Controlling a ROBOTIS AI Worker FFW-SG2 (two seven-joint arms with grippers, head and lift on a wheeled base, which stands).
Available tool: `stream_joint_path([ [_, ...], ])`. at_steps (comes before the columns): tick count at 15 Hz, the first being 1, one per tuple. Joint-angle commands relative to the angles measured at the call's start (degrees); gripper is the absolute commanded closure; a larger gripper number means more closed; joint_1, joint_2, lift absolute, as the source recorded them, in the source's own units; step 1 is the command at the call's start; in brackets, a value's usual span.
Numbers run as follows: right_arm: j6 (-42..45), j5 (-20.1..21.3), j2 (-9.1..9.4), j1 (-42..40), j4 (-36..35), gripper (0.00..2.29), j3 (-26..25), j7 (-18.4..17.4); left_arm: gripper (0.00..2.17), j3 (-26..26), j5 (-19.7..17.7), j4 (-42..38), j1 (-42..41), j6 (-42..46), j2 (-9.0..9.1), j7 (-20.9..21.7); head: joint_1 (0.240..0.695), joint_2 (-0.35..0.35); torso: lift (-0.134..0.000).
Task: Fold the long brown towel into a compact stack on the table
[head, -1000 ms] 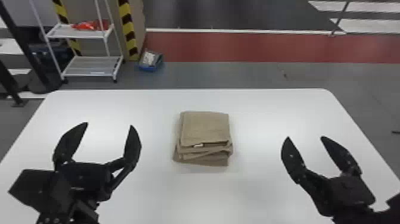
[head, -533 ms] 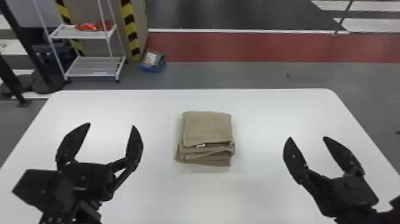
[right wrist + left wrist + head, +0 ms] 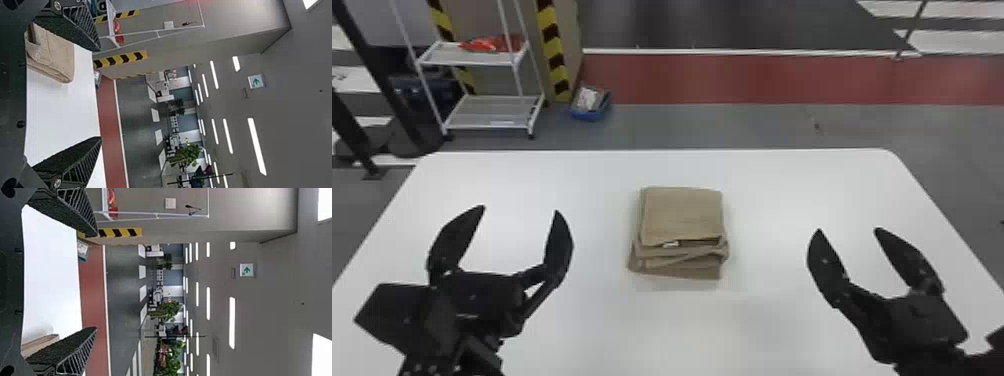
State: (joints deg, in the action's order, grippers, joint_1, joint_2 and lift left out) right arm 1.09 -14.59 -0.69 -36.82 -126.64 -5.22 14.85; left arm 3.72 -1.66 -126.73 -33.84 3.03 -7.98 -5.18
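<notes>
White shelving (image 3: 492, 112) is standing beyond and left of the brown towel (image 3: 682, 215), which is lying folded on the bench (image 3: 782, 190); the left end effector (image 3: 520, 208) and right end effector (image 3: 848, 229) are flanking it, spread wide.

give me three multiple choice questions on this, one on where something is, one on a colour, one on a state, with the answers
1. Where is the towel on the table?
a) at its left edge
b) about midway between its left and right sides
c) hanging off its right edge

2. What colour is the bin beyond the table?
a) blue
b) yellow
c) green

3. How is the left gripper?
a) shut on the towel
b) shut and empty
c) open and empty

Answers:
1: b, the head view shows white tabletop on both sides of the towel.
2: a, its wall shows blue in the head view.
3: c, its fingers stand wide apart with nothing gripped.
</notes>
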Motion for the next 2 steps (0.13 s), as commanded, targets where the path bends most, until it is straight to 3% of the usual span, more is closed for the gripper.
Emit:
stream_joint_path([
  [1, 0.0, 0.0, -0.01, -0.1, -0.1, 0.08, 0.0, 0.0, 0.03, 0.0, -0.1, 0.0, 0.0, 0.0, -0.01, 0.0, 0.695, -0.010, -0.120],
  [2, 0.0, 0.0, -0.01, -0.2, -0.2, 0.08, 0.0, 0.0, 0.02, 0.1, -0.1, -0.1, 0.0, 0.0, -0.10, 0.0, 0.695, -0.010, -0.120],
])
